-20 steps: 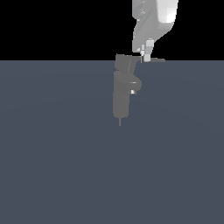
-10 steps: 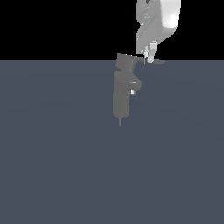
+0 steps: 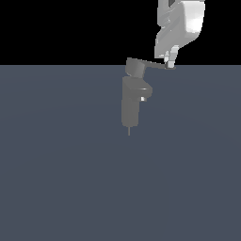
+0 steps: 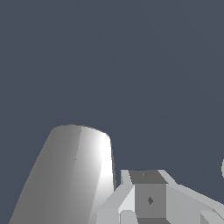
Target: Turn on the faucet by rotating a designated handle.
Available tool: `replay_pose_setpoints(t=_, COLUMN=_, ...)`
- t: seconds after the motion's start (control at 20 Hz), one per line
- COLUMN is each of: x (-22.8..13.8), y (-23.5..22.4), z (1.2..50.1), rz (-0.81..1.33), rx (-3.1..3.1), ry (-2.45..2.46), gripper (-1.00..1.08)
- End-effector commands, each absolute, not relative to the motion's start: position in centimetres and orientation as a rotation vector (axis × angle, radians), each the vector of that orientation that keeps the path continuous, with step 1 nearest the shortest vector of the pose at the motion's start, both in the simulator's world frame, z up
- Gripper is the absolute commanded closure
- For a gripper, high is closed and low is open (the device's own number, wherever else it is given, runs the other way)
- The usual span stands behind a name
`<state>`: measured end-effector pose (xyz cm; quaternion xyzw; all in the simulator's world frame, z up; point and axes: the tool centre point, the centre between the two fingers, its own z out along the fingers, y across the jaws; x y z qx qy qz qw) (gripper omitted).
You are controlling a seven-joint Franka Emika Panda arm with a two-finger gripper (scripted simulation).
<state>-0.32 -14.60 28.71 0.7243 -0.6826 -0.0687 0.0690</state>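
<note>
Your grey faucet (image 3: 131, 104) stands up from the flat ground, well short of its far edge, about the middle, with open room on every side. Its handle (image 3: 153, 65) pokes toward the exterior view's right. There the gripper (image 3: 169, 64) touches the handle's tip; you cannot tell how wide it is open.

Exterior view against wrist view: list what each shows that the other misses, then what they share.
Only the exterior view shows the whole faucet: upright column, stubby side spout, thin pin below, and the handle reaching toward that view's right, with the gripper at its tip. Only the wrist view shows a close, rounded grey body, which cannot be identified, and blocky white and grey parts. Both share the flat blue-grey ground.
</note>
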Motion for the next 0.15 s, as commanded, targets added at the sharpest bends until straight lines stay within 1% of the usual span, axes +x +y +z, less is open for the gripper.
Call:
replay_pose_setpoints(t=0.0, x=-0.08, y=-16.12, z=28.37, rz=-0.207, rx=2.160, ry=-2.071, gripper=1.08)
replay_pose_setpoints(t=0.1, x=0.09, y=-16.35, z=28.35, rz=-0.207, rx=2.160, ry=-2.072, gripper=1.08)
